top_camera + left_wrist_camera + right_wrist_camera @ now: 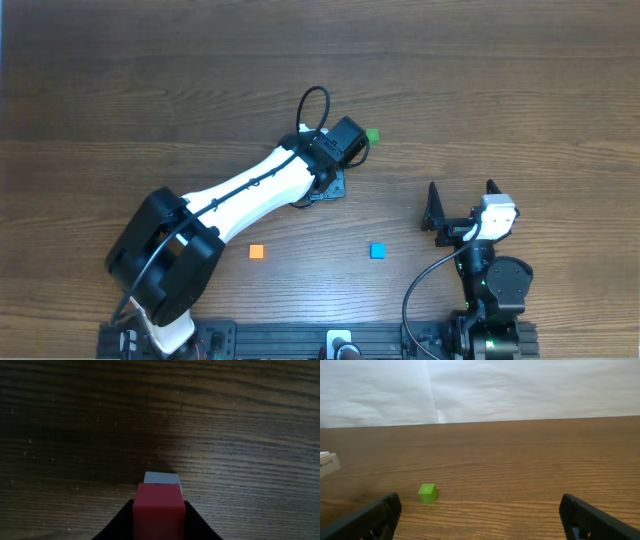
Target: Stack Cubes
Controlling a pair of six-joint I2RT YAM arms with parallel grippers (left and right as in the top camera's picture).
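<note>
My left gripper (159, 521) is shut on a red cube (159, 507). The red cube sits over a grey cube (161, 478), whose far edge peeks out beneath it; I cannot tell if they touch. In the top view the left arm reaches to the table's middle, and its wrist (330, 155) hides both cubes. A green cube (373, 136) (427, 493) lies just right of that wrist. An orange cube (257, 252) and a blue cube (377, 251) lie nearer the front. My right gripper (462, 205) (480, 525) stands open at the right, holding nothing.
The wooden table (520, 90) is bare at the back and on the left. A white wall (520, 390) rises behind the table's far edge. A pale part of the left arm (327, 464) shows at the right wrist view's edge.
</note>
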